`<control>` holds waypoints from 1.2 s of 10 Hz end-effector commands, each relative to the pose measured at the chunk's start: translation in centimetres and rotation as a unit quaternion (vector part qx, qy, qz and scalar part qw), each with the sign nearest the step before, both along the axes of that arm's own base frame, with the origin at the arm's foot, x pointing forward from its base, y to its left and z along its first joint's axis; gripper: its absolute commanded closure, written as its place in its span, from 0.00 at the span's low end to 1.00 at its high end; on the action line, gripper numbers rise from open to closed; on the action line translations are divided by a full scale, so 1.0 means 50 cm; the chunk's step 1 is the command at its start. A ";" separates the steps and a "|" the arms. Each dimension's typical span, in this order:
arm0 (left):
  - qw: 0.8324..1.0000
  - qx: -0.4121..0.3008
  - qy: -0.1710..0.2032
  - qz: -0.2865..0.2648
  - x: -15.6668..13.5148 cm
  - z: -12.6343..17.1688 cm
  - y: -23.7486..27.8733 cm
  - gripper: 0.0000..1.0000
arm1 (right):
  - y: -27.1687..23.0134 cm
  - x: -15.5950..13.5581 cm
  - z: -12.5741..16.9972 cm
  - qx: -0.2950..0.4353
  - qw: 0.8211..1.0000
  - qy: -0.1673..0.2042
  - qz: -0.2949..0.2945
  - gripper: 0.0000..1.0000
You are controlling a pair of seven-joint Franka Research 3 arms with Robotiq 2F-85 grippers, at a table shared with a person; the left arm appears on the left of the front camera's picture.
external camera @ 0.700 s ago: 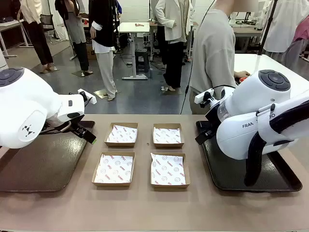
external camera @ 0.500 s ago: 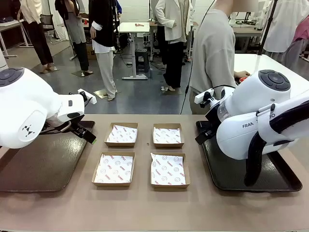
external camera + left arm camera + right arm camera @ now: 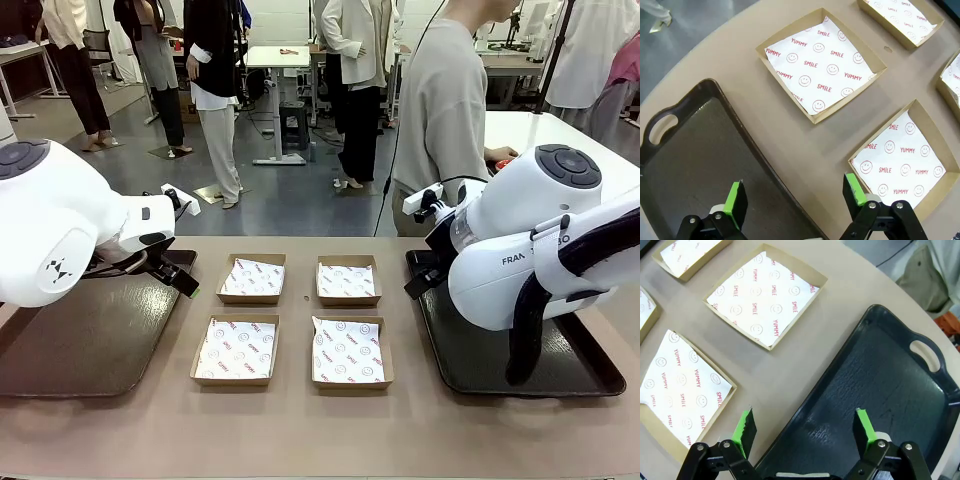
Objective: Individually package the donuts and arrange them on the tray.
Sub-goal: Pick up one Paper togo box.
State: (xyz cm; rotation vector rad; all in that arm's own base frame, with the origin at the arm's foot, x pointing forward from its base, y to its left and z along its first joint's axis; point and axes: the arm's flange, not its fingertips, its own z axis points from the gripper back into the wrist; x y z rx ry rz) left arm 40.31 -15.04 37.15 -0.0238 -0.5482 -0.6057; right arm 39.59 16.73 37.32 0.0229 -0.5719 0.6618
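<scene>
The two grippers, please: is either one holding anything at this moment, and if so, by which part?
Nothing is held. The left gripper and the right gripper both stand open and empty.

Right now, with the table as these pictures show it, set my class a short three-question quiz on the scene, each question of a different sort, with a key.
1. True or false: the left gripper and the right gripper both stand open.
2. What lines each cardboard box? A) white paper printed with red smileys B) foil C) cloth
3. How many cardboard boxes lie between the left tray and the right tray?
Key: 1 true; 2 A; 3 four.
</scene>
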 end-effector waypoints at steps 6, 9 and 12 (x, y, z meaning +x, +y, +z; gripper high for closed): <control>1.000 0.000 0.000 0.000 0.000 0.000 0.000 0.00 | 0.000 0.000 0.000 0.000 1.000 0.000 0.000 0.00; 1.000 0.000 0.000 0.000 0.000 0.000 0.000 0.00 | 0.000 0.000 0.000 0.000 1.000 0.000 0.000 0.00; 1.000 0.000 0.000 0.000 0.000 0.000 0.000 0.00 | 0.000 0.000 0.000 0.000 1.000 0.000 0.000 0.00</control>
